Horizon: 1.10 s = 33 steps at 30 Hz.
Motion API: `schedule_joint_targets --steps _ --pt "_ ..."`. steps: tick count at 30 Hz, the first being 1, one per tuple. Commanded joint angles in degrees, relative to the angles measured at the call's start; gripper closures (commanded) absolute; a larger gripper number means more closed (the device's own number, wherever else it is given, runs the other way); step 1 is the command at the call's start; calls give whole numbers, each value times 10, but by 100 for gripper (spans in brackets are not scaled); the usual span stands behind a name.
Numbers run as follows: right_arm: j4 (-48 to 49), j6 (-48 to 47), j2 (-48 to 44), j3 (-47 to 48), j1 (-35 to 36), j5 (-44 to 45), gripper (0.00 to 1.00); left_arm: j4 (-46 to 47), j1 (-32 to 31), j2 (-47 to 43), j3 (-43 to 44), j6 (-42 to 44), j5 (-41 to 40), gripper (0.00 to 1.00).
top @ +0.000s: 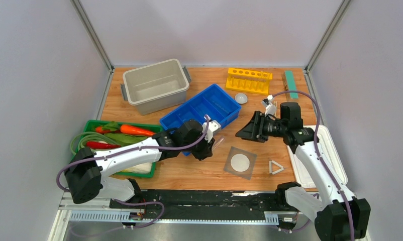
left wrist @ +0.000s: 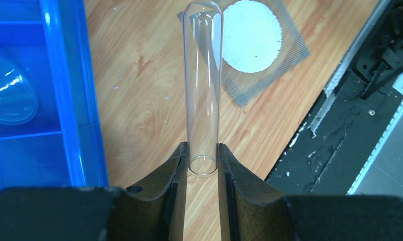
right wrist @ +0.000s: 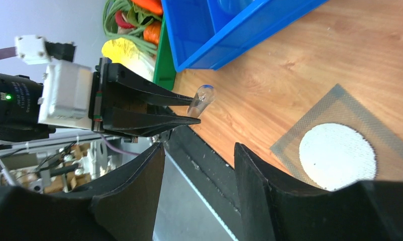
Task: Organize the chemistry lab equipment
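Observation:
My left gripper (top: 209, 144) is shut on a clear glass tube (left wrist: 203, 85), held near its open end above the wood beside the blue bin (top: 202, 108). The tube's rounded end shows in the right wrist view (right wrist: 202, 99). A clear cup (left wrist: 8, 95) lies in the blue bin. My right gripper (top: 243, 131) is open and empty, hovering right of the tube and pointing toward it. The grey square mesh with white disc (top: 240, 162) and the white triangle (top: 276, 167) lie on the table in front. A clear round dish (top: 241, 98) sits by the yellow rack (top: 248, 80).
A grey tub (top: 156, 85) stands at the back left. A green tray (top: 96, 124) of vegetables is on the left under my left arm. A white lid (top: 335, 160) lies at the right edge under my right arm. A green strip (top: 291, 84) lies at the back right.

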Motion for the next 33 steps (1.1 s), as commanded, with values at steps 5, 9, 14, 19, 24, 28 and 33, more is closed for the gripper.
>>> schedule_joint_targets --steps 5,9,14,19,24,28,33 --pt "30 3 46 -1 40 -83 41 61 -4 -46 -15 51 73 83" --pt "28 -1 67 10 63 -74 38 68 -3 -49 -19 54 95 83" --pt "26 -3 84 17 71 -61 39 83 -4 -61 -30 54 113 83" --pt "27 -4 101 28 86 -61 39 90 -3 -67 -37 53 114 83" --pt "35 -3 117 39 114 -50 44 99 -4 -62 -38 51 119 83" --pt "46 4 124 39 121 -38 53 102 -3 -60 -38 50 118 84" --pt "63 17 121 35 121 -23 60 103 -3 -62 -42 52 121 84"
